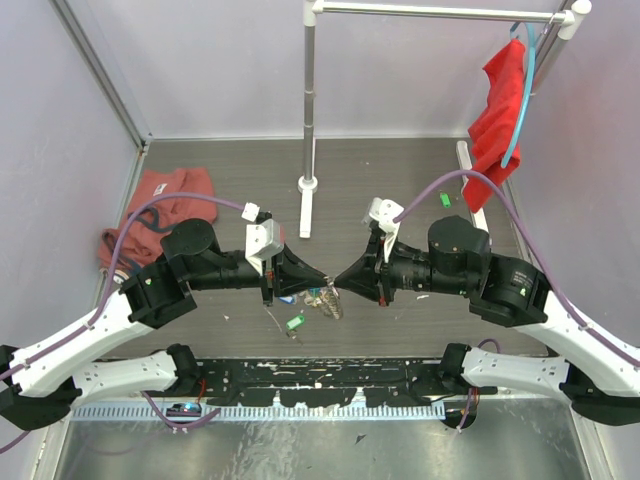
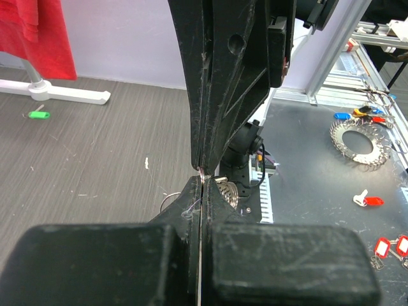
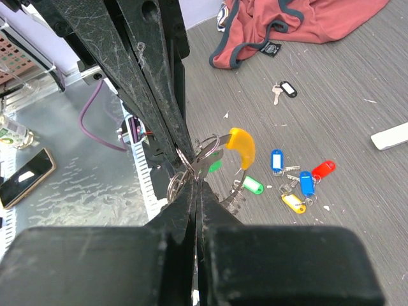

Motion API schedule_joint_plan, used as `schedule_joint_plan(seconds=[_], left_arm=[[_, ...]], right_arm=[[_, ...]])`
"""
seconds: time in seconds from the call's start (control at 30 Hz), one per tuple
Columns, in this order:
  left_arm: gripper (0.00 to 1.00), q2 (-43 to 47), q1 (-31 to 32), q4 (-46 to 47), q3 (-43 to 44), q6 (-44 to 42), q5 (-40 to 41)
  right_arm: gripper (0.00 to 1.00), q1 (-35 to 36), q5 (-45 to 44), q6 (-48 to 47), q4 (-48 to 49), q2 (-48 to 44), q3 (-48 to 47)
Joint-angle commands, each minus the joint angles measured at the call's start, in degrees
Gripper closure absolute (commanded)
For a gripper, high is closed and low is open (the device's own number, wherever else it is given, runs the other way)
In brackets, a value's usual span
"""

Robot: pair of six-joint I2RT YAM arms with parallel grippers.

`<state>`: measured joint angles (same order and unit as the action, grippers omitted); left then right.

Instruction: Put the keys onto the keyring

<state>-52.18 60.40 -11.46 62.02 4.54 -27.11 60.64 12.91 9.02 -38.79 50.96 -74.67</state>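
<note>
The grey wood-grain table (image 1: 400, 170) is walled by pale panels, with a metal sill along its near edge. The right gripper (image 3: 189, 163) is pinched tight on the keyring (image 3: 241, 145), at the spot where both arms' tips meet. The left gripper (image 2: 201, 171) is closed too — a sliver of metal shows at its tips, too small to name. Loose keys (image 3: 299, 186) (blue, red, yellow and green tags) lie beneath the ring. A pink cloth (image 3: 299, 19) and a white stand (image 1: 308, 185) sit farther off.

Left claw (image 1: 314, 277) and right claw (image 1: 346, 275) meet tip to tip at the keyring (image 1: 326, 300).
</note>
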Motion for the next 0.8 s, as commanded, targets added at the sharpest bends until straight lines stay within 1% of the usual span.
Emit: schedule_joint_plan(seconds=[0.0,0.23,0.57,0.6,0.7,0.77], left_arm=[[1.00,1.3,0.0,3.5,-0.1,0.0,-1.0],[1.00,1.2,0.0,3.9,-0.1,0.0,-1.1],[1.00,1.2,0.0,4.1,-0.1,0.3,-1.7],[1.00,1.2,0.0,4.1,-0.1,0.3,-1.6],[1.00,1.3,0.0,4.1,-0.1,0.2,-1.4],[1.00,1.4,0.0,4.3,-0.2,0.2,-1.4]], right_arm=[[0.99,0.0,-1.3,-0.1,1.4,1.0,-1.8],[0.99,0.0,0.1,0.5,0.7,1.7,-1.5],[0.99,0.0,-3.9,0.9,4.4,0.0,-0.7],[0.98,0.1,-3.9,0.9,4.4,-0.1,-0.7],[0.86,0.0,-4.6,0.5,3.6,-0.4,-0.7],[0.82,0.0,-5.5,0.3,3.3,-0.9,-0.9]])
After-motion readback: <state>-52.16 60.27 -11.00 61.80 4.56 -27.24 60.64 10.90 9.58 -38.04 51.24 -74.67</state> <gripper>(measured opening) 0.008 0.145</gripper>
